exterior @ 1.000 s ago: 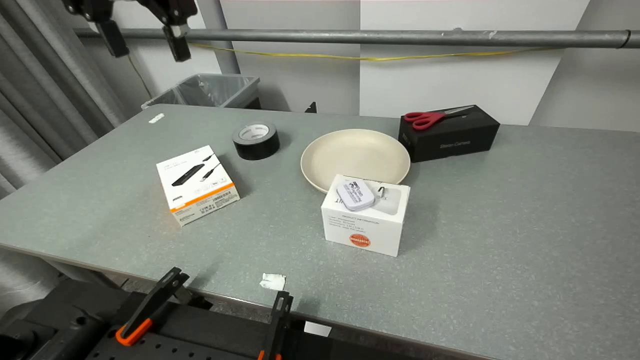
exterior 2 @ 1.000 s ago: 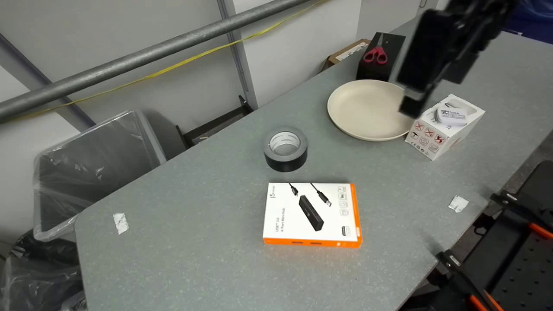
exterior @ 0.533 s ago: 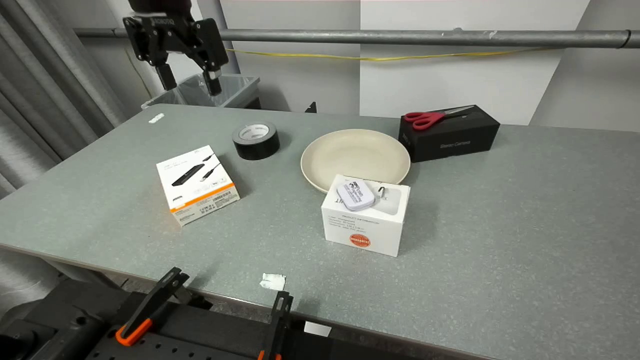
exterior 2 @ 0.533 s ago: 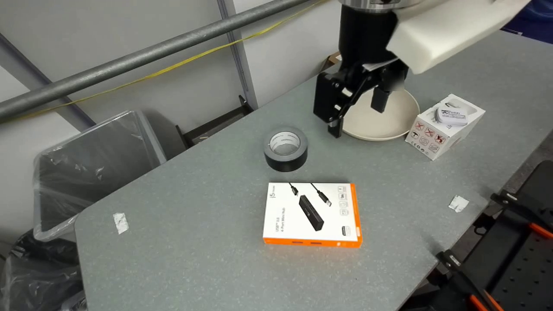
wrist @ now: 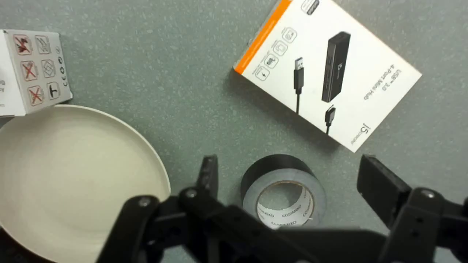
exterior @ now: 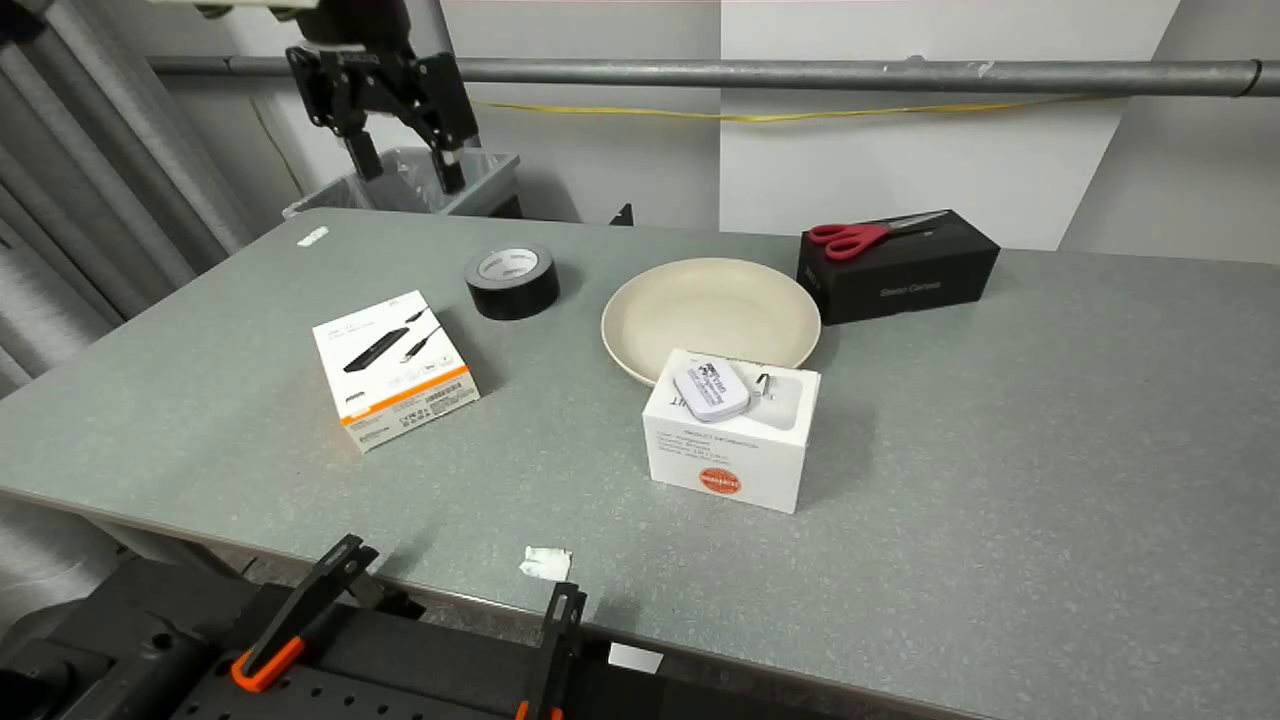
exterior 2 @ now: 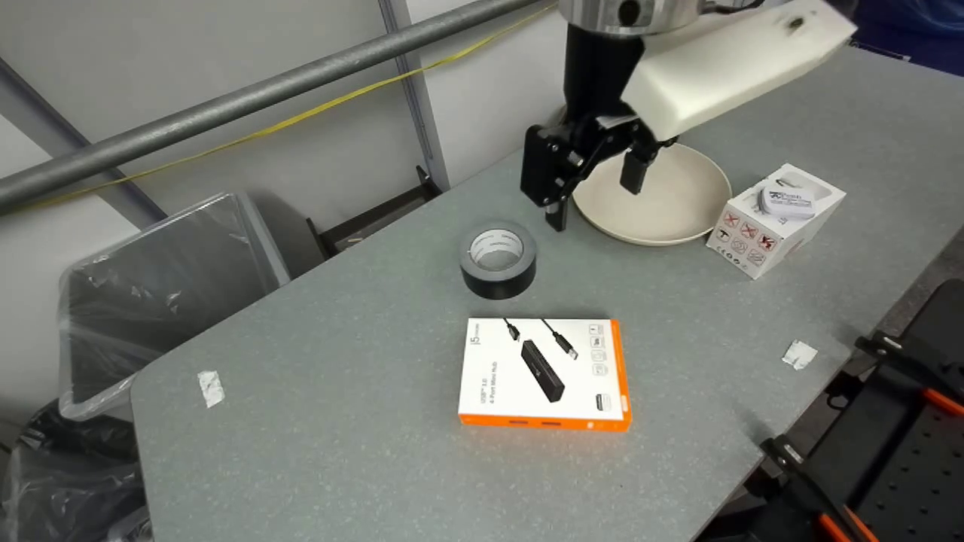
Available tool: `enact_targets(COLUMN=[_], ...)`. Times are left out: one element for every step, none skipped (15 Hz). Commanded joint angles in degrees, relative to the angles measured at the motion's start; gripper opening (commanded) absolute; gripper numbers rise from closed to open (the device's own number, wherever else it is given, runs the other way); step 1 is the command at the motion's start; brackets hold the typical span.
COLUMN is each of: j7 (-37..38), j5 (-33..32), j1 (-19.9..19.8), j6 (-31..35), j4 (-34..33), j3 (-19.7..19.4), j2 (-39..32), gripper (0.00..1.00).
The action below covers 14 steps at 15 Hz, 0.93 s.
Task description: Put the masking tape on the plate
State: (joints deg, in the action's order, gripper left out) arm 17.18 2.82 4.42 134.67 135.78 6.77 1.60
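Right now, your end effector [exterior 2: 594, 202] hangs above the bench [exterior 2: 339, 421], its two fingers [exterior 2: 633, 179] spread wide and pointing down. Seen from the wrist, the tape [wrist: 277, 164] shows in the span between them, a little closer to the finger on the side of the plate [wrist: 80, 171], with a gap to either side of the roll. The end effector hides part of the roll's lower edge there. In an exterior view you find the tape below and to the left of the fingertips [exterior 2: 556, 220], apart from them. It lies flat on the bench, its hole facing up.

The plate is near the tape, not touching: you can see a strip of bench between the two. You have the hub box [wrist: 358, 65] on the bench too, up and to the right of the tape in the wrist view, also apart from it. Just beside the plate stands the white box [exterior 2: 776, 235], with the small case [exterior 2: 788, 202] lying on top; whether box and plate touch, you cannot tell. The black box [exterior: 915, 275], close to the plate's rim as well, carries the scissors [exterior: 850, 242]. Past the edge of the bench you see the bin [exterior 2: 262, 237].
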Motion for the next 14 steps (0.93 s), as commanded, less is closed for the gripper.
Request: enact_targets(j7=[8.0,9.18,9.76,10.96,11.32,11.44,11.82,11.83,12.01,12.28,12.16,12.53,12.77,12.28], j5=[-5.11,-5.82,-5.77,-6.08,-5.87,-5.32,-5.02,-4.73,-4.48,-4.18,-3.83,-3.96,-3.9,-3.65], j1=[-0.37,0.12,0.62,1.32,1.9,2.4,3.01,3.5,4.0,4.49,4.82,5.37,5.75,5.8], j6=[6.44,7.54,8.5,9.07,9.29,9.04,8.63,8.64,8.39,8.16,7.76,7.63,7.34,6.68], j4=[-8.05,-10.06,-12.39,-14.41,-16.46,-18.84,-20.71,-22.55,-24.15,-25.83,-27.41,-28.62,-29.82,-30.82], j3=[-1.82,-2.83,-3.81,-4.83,-5.69,-6.37,-7.03,-7.5,-7.89,-8.17,-8.26,-8.62,-8.88,-8.85], j2=[-14.12,-17.23,-20.64,-23.09,-25.49,-28.16,-30.0,-31.86,-33.22,-34.53,-35.83,-36.77,-37.79,-38.64], gripper=[1.0,1.0,1.0,1.0,1.0,1.0,1.0,1.0,1.0,1.0,1.0,1.0,1.0,0.93])
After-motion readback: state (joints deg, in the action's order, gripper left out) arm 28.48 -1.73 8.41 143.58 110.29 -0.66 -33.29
